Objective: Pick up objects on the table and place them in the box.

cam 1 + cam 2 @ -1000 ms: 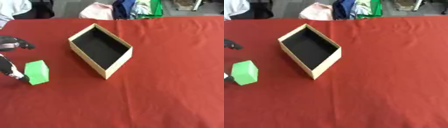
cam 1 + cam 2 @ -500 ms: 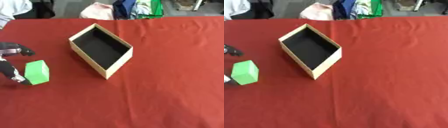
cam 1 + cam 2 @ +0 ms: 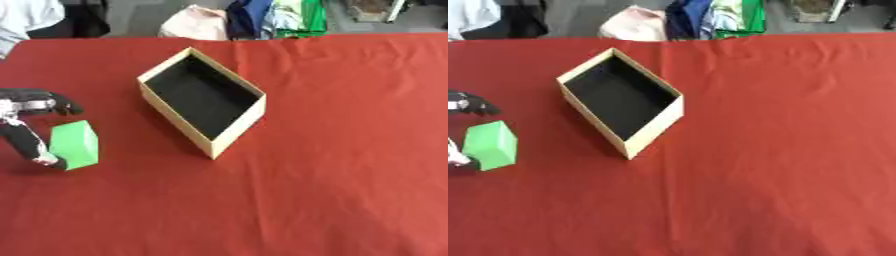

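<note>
Reaching in from the left edge, the left hand [image 3: 31, 125] brackets the green block [image 3: 73, 145]: the upper fingers [image 3: 52, 102] sit just above the block's top end and a lower digit [image 3: 35, 150] runs down its left side to the bottom corner. The hand is spread wide enough to straddle the block, apparently so it can close from two sides at once. Whether it is already pinching or only touching is hard to judge, since most of the palm is cut off by the edge of the view; my reading is that it is open around the block, not yet holding it.

The block lies on the red tablecloth [image 3: 332, 165], near the left edge and well apart from the box [image 3: 202, 99]. That cardboard box, dark inside and empty as far as the view shows, sits turned corner-on toward the robot, its open top clear for a drop from above.

No right hand shows in either view. Beyond the table's far edge lie bundles of cloth and bags.
</note>
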`<state>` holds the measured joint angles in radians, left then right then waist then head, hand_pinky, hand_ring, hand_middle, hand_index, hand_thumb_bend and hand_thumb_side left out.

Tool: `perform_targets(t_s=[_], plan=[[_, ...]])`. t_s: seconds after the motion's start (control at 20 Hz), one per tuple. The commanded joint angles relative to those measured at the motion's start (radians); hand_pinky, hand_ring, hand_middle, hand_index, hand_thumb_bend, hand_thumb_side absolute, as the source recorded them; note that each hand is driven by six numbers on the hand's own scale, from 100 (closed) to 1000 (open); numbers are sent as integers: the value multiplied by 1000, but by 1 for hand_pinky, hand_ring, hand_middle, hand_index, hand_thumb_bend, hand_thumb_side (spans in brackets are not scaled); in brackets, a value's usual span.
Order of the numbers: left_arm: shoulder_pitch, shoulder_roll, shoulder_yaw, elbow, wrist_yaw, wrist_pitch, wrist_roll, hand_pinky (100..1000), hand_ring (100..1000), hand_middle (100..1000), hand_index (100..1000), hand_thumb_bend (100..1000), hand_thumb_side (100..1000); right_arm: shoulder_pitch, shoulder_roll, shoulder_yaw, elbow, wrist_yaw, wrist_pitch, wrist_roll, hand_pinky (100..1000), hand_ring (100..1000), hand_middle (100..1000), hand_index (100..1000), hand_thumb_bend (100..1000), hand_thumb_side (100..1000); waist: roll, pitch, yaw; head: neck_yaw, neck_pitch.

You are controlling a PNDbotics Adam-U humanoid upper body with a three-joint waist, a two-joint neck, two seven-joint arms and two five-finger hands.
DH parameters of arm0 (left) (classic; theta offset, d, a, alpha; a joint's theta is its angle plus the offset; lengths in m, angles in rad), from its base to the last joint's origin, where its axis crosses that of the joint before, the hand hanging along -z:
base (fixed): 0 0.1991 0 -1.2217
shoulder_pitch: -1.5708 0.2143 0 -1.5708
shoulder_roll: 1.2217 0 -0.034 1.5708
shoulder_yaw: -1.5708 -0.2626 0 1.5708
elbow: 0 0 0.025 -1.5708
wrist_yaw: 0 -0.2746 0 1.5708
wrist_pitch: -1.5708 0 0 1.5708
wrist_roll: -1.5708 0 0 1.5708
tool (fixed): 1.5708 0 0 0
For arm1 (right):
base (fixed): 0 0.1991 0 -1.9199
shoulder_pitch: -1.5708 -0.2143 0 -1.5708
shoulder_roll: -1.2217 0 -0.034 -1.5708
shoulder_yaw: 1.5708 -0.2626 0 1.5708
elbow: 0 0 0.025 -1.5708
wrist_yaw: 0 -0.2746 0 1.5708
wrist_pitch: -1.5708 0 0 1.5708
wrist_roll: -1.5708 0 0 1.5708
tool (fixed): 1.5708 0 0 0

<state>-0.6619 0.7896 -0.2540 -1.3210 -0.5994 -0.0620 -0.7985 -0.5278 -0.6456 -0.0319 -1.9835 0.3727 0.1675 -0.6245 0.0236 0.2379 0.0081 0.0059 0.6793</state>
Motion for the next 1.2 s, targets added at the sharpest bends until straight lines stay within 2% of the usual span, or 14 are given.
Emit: perform_targets(t_s=[0.05, 0.35, 0.4, 0.6, 0.95, 1.2], plan=[[-24, 14, 9, 1, 10, 13, 2, 912, 891, 858, 937, 609, 197, -15, -15, -6, -16, -6, 0, 4, 795, 755, 764, 764, 100, 118, 9, -7, 0, 3, -9], [-34, -5, 10, 19, 20, 40, 14, 895, 869, 809, 911, 537, 129, -15, -13, -6, -16, -7, 1, 4, 796, 755, 765, 764, 100, 118, 8, -5, -1, 6, -11], [-34, -7, 10, 20, 23, 43, 16, 882, 849, 773, 886, 517, 100, -15, -14, -6, -16, -7, 2, 4, 796, 756, 765, 764, 100, 118, 8, -4, -1, 6, -11], [-31, -10, 7, 11, 34, 53, 18, 845, 800, 703, 840, 493, 100, -14, -14, -6, -16, -7, 2, 5, 796, 756, 765, 764, 100, 118, 8, -4, -1, 6, -10], [-28, -5, 11, -6, 20, 71, 36, 810, 766, 671, 806, 473, 100, -12, -14, -7, -16, -7, 4, 5, 796, 757, 765, 765, 100, 118, 8, -4, 1, 6, -10], [-28, 6, 16, -20, 12, 77, 61, 790, 740, 639, 779, 395, 100, -11, -16, -7, -16, -6, 5, 5, 797, 757, 765, 765, 100, 118, 10, -6, 2, 7, -9]])
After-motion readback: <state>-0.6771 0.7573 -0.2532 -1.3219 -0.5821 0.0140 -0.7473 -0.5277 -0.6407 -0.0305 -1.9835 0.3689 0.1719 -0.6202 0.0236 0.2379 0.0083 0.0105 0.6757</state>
